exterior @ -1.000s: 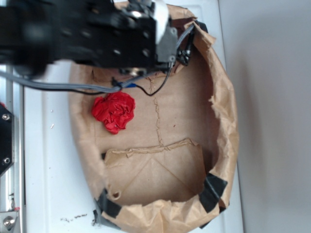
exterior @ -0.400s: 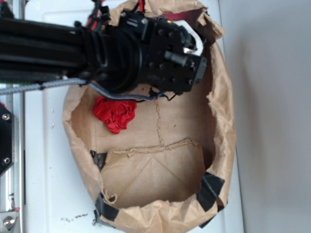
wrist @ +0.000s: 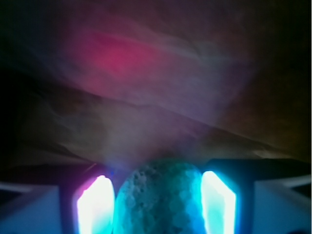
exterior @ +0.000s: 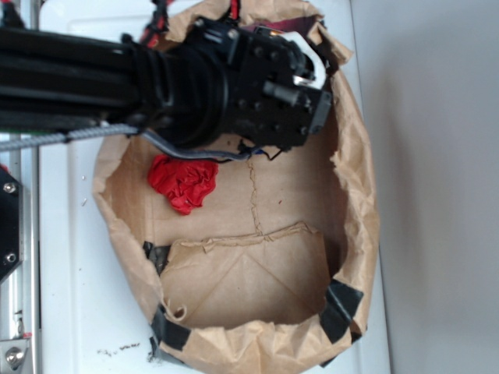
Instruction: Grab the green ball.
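Surface: white tabletop (exterior: pixel 70 257), scuffed, with dark specks near its lower edge; a metal rail (exterior: pixel 17 312) with bolts runs along one side. Plain pale wall or panel beyond the other side.

Container: brown paper bag (exterior: pixel 355 202), rolled down into a shallow basin, rim torn and patched with black tape (exterior: pixel 339 308). A glued seam and folded flap cross its floor.

Contents: crumpled red paper wad (exterior: pixel 183 181) lying on the bag floor, beside my black arm (exterior: pixel 70 78).

My claw (wrist: pixel 156 200): in the wrist view, two glowing fingers (wrist: pixel 95 204) stand either side of the green ball (wrist: pixel 156 195), pinching it, pads touching its pitted sides. In the exterior view the claw is down inside the bag's upper end and the ball is hidden.

Writing, labels: none legible.
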You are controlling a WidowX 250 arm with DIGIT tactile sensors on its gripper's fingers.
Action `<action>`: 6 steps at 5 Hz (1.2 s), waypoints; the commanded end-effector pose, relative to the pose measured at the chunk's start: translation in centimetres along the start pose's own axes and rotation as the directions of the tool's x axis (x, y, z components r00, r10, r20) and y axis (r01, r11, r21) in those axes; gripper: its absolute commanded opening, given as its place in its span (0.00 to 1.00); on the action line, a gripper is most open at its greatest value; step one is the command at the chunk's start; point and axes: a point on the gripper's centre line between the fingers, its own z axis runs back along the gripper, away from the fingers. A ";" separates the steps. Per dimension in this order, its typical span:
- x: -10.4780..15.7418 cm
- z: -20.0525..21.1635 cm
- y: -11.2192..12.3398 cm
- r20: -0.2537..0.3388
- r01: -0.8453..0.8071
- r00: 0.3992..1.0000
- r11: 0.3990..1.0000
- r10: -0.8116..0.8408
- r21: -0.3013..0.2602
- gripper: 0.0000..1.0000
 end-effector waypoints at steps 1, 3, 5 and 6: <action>1.3 5.3 0.9 0.025 0.097 0.995 0.962 -0.094 -0.255 0.00; 3.0 8.5 1.2 0.003 0.281 0.949 0.839 -0.316 -0.466 0.00; 1.5 12.0 1.4 0.072 0.616 0.692 0.536 -0.718 -0.577 0.00; -0.3 14.0 1.1 0.092 0.701 0.630 0.514 -0.771 -0.494 0.00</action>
